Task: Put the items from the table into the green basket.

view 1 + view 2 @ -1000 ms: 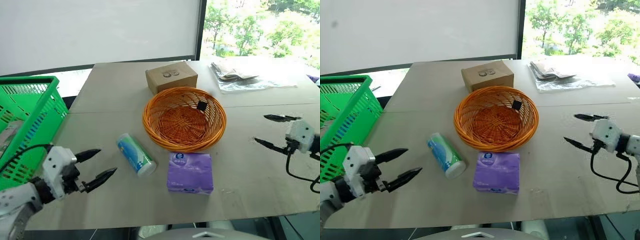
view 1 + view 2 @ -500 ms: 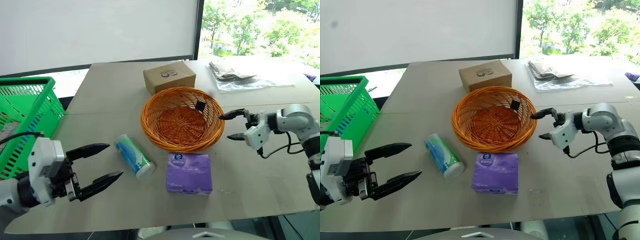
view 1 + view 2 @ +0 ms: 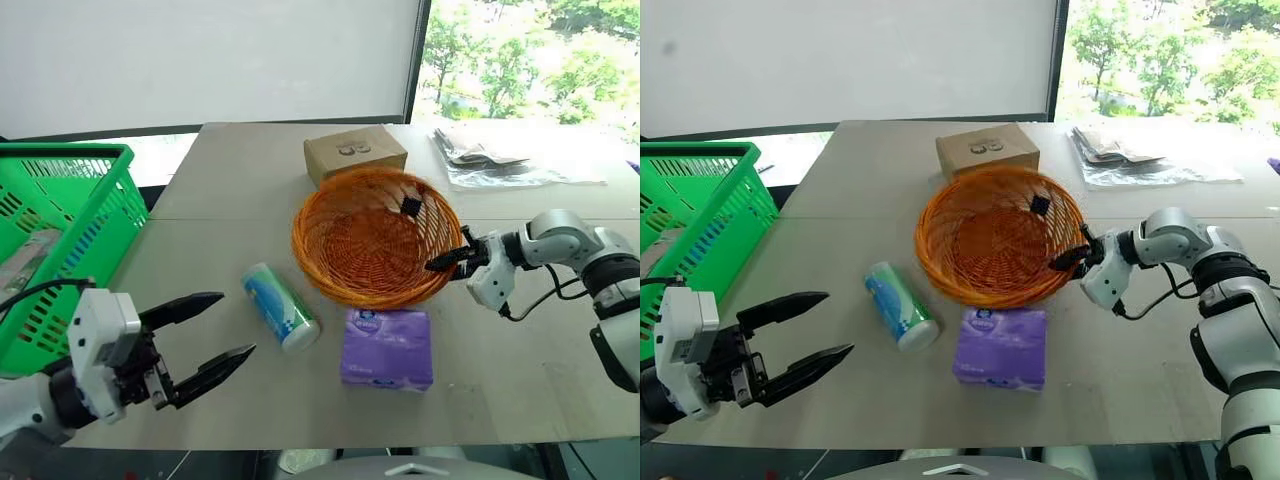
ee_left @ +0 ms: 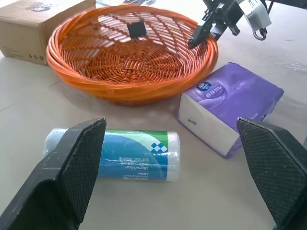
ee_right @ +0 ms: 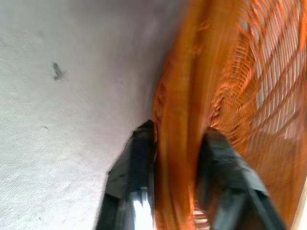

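From the head views we see the green basket point(image 3: 60, 230) at the table's point(image 3: 230, 180) left edge, our left hand point(image 3: 215, 335) spread. Our left wrist view shows the cylinder's point(image 4: 129, 155) blue-green label and the purple tissue pack point(image 4: 235, 108) beside it. Our right wrist view shows our right hand point(image 5: 175, 143) pinching the orange wicker basket's point(image 5: 177, 105) rim.

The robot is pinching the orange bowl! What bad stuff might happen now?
1. The right pincer is shut on the wicker bowl's rim, with the bowl tilted; a pull may tip it onto the tissue pack.
2. A drag could knock the cylinder rolling.
3. The bowl is no task item; the green basket awaits the others.
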